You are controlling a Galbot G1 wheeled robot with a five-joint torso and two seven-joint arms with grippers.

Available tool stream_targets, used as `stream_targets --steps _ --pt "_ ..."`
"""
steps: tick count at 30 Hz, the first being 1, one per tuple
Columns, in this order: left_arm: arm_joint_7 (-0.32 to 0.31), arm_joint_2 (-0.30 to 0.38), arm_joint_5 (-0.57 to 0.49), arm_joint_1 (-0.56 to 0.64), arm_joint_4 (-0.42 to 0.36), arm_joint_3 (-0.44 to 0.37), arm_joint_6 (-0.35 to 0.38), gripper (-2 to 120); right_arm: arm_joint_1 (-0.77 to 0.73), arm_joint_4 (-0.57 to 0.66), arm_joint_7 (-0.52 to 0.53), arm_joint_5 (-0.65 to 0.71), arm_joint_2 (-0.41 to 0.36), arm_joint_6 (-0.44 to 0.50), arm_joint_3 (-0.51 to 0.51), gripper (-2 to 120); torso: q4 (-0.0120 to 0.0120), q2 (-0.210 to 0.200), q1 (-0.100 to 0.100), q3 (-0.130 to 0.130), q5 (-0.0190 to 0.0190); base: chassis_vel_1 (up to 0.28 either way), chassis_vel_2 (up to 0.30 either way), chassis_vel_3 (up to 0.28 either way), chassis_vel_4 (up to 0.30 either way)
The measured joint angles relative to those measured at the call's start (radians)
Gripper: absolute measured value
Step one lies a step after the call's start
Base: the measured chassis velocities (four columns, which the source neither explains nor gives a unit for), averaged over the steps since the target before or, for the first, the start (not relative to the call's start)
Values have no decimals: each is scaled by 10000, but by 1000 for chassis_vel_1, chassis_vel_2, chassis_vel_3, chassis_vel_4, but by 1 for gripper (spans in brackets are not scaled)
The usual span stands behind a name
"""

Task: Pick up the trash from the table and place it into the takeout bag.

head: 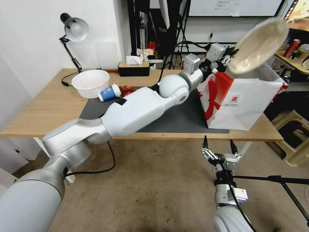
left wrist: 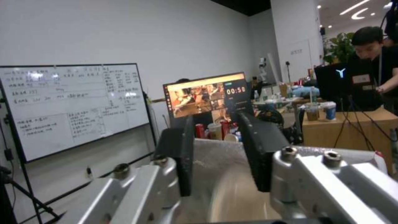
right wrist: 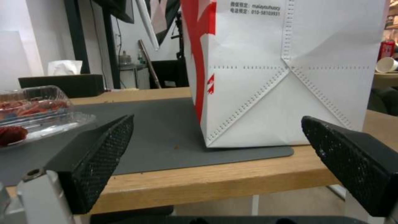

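My left gripper (head: 229, 58) reaches across the table (head: 48, 109) and is opening, letting go of the rim of a beige disposable bowl (head: 260, 43). The bowl is tilted above the open top of the white and red takeout bag (head: 239, 101). In the left wrist view the black fingers (left wrist: 259, 149) are apart, with the bowl below them. A blue-and-white paper cup (head: 109, 92) lies on its side at the dark mat's (head: 180, 120) back left, beside red scraps (head: 127, 90). My right gripper (head: 219, 145) is held open in front of the table's front edge, facing the bag (right wrist: 282, 77).
A large white bowl (head: 90, 83) sits behind the cup. A clear plastic clamshell (right wrist: 37, 109) with red leftovers rests on the mat. A desk lamp (head: 75, 29) and a tissue box (head: 133, 67) stand along the back edge. Stools (head: 294, 135) stand right of the table.
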Motion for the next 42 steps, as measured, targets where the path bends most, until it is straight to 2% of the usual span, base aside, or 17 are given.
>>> stream_targets --steps 3,4,6,8,9,10,11,12,15,18,23,27,28,31,36,39,42 --pt "-178 121 -81 69 -235 -126 10 45 3 39 3 2 -7 -4 10 100 -2 0 0 0 0 0 0 0 0" --pt "-178 121 -81 69 -235 -126 10 45 3 39 3 2 -7 -4 10 100 -2 0 0 0 0 0 0 0 0" --pt "-315 382 -225 187 -554 -343 87 57 3 80 9 3 -21 -18 37 100 -1 0 0 -1 -1 0 0 0 0" --pt "-345 478 -260 227 -639 -411 104 59 1 90 13 4 -22 -23 45 100 0 0 0 -1 -1 0 0 0 0" --pt "-381 740 -319 328 -823 -547 146 67 -2 109 19 3 -26 -38 56 100 0 1 0 0 -3 0 0 0 0" --pt "-393 889 -341 381 -907 -611 160 69 -3 113 19 4 -28 -48 57 100 0 0 0 0 -3 0 0 0 0" --pt "-406 1158 -360 507 -1048 -752 169 75 -3 131 24 4 -29 -68 56 100 1 0 0 -1 -2 0 0 0 0" --pt "-406 1158 -360 507 -1048 -752 169 75 -3 131 24 4 -29 -68 56 100 1 0 0 -1 -2 0 0 0 0" --pt "-452 1785 -383 974 -1432 -1170 209 91 -8 178 27 2 -39 -117 46 100 1 1 0 -1 -3 0 0 0 0" --pt "-463 2120 -374 1323 -1621 -1455 216 97 -13 188 29 0 -48 -138 39 100 0 0 -1 -1 -3 0 0 0 0" --pt "-493 2842 -250 2112 -2060 -2026 231 100 -19 194 31 -3 -67 -164 21 100 -1 0 1 0 -6 0 0 0 0" --pt "-502 3946 -118 3512 -2797 -3307 350 100 -29 196 31 -14 -77 -177 -13 100 2 1 0 -1 -2 0 0 0 0" --pt "-502 3946 -118 3512 -2797 -3307 350 100 -29 196 31 -14 -77 -177 -13 100 2 1 0 -1 -2 0 0 0 0" --pt "-448 4555 12 4576 -3298 -4050 382 100 -33 179 31 -29 -80 -179 -48 100 2 1 0 0 -4 0 0 0 0" --pt "-436 4877 165 5555 -3824 -4711 439 100 -69 176 31 -42 -86 -180 -69 100 0 1 -1 -1 -3 0 0 0 0" --pt "-388 5166 380 6417 -4225 -5387 447 100 -122 176 31 -51 -79 -180 -80 100 0 1 0 -1 -1 0 0 0 0" --pt "-366 5263 443 6658 -4372 -5561 452 100 -138 176 31 -52 -73 -177 -83 100 -1 1 0 1 -5 0 0 0 0"
